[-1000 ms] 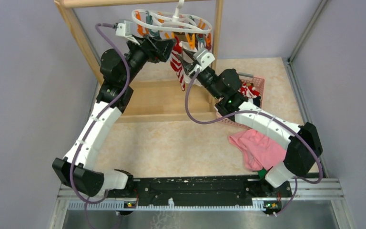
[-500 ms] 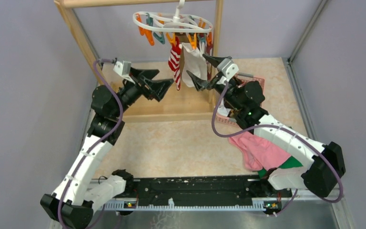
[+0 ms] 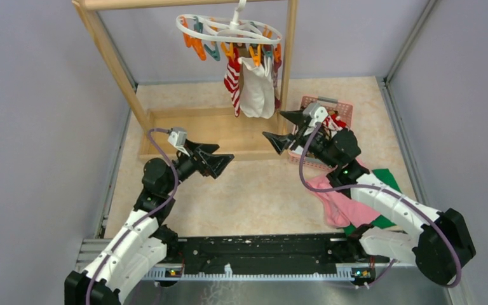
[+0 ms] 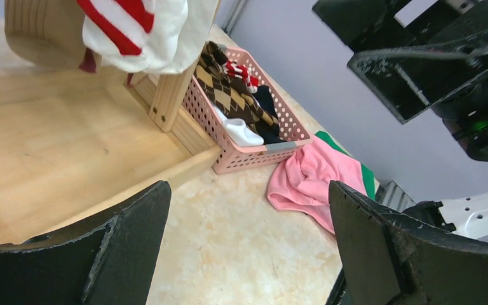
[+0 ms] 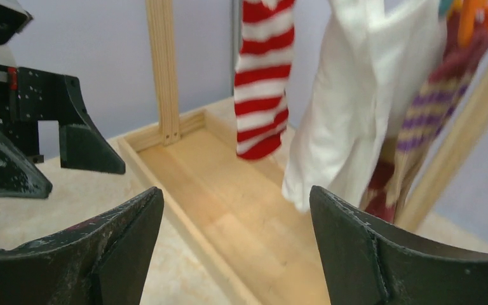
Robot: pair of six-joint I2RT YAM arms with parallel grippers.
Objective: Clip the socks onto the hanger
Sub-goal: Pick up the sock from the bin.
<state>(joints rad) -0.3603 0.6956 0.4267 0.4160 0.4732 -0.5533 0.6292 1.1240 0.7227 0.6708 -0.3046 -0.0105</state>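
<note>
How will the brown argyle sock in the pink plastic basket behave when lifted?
Probably floppy: the brown argyle sock lies crumpled in the pink plastic basket. Likely light, being small soft fabric. It may drag the white sock lying against it.

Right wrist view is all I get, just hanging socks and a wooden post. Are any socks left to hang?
Observer: Yes. A pink basket beside the wooden frame holds several, with an argyle sock showing.
Operator: Any free clips?
Observer: In the top view, the orange and teal clips on the left of the hanger hang bare.
Operator: Anything loose near the basket?
Observer: A pink cloth lies on the table in front of it.
</note>
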